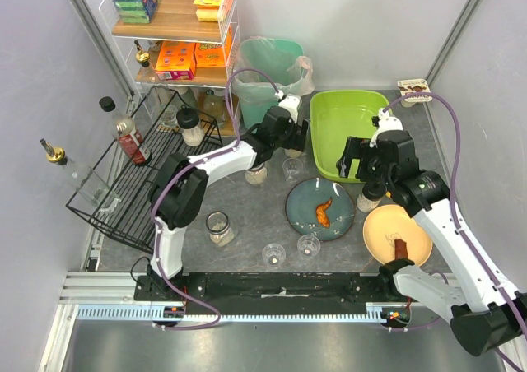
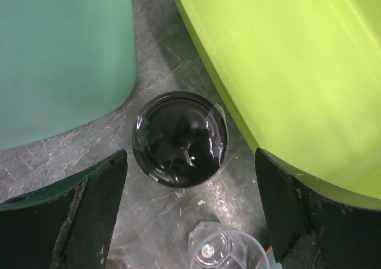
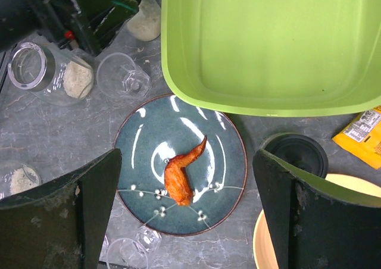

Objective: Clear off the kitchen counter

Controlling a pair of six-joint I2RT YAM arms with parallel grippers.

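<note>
The kitchen counter (image 1: pixel 255 216) lies below left gripper (image 2: pixel 190 159) and right gripper (image 3: pixel 187 156), both spread.

Counter (image 1: pixel 247 207): rack (image 1: pixel 123 183) on left, bin (image 1: pixel 276 67) far centre, tub (image 1: pixel 350 129) just right of it. Lidded jar (image 2: pixel 178 139) btwn them, under my left gripper (image 2: pixel 190 153). Near side of tub: plate (image 3: pixel 143 138) w/ wing (image 3: pixel 181 174) on it; 2nd plate (image 1: pixel 380 228) to its right.

A dark-grey mottled worktop (image 1: pixel 247 211) is shown. At its far side a lime-green plastic tub (image 1: pixel 350 125) is set, with a mint-green bin (image 1: pixel 272 63) just to its left. A black wire rack (image 1: pixel 123 199) is placed at the left. Nearer the front are laid a round teal plate (image 1: pixel 303 203), a round peach plate (image 1: pixel 383 226) to its right, an open glass jar (image 1: pixel 219 227), a clear plastic cup (image 1: pixel 274 255) and a second clear cup (image 1: pixel 309 245).
</note>
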